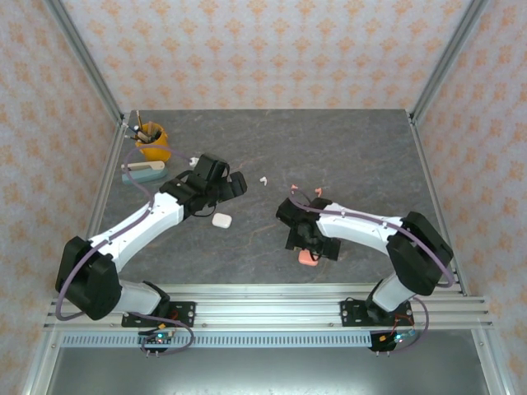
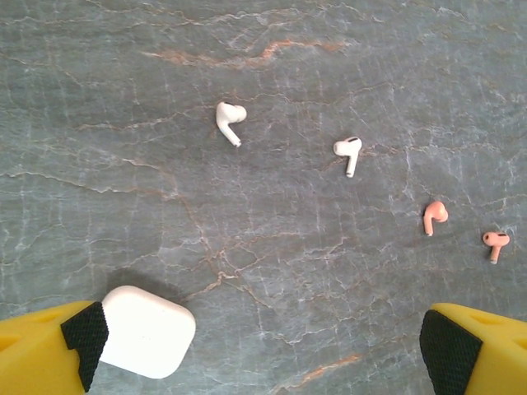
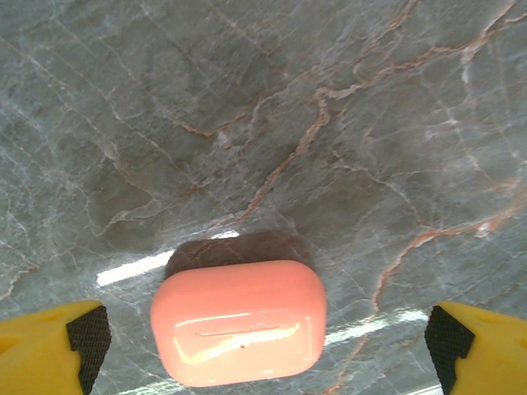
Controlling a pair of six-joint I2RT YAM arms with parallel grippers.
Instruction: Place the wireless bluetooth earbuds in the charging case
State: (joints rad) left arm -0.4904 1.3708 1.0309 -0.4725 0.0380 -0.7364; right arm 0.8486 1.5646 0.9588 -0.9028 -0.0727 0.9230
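Left wrist view showed four tiny stemmed plastic earbuds (image 2: 230,122) loose on the grey counter (image 2: 247,49), none cased; left pincer (image 2: 265,344) and right pincer (image 3: 268,339) gaped empty.

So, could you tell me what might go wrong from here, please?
1. The white case lies below and to one side of the open left hand, so closing now would grip nothing.
2. The salmon case looks shut, so nothing can go in yet.
3. A tiny white earbud may slip from wide pads.
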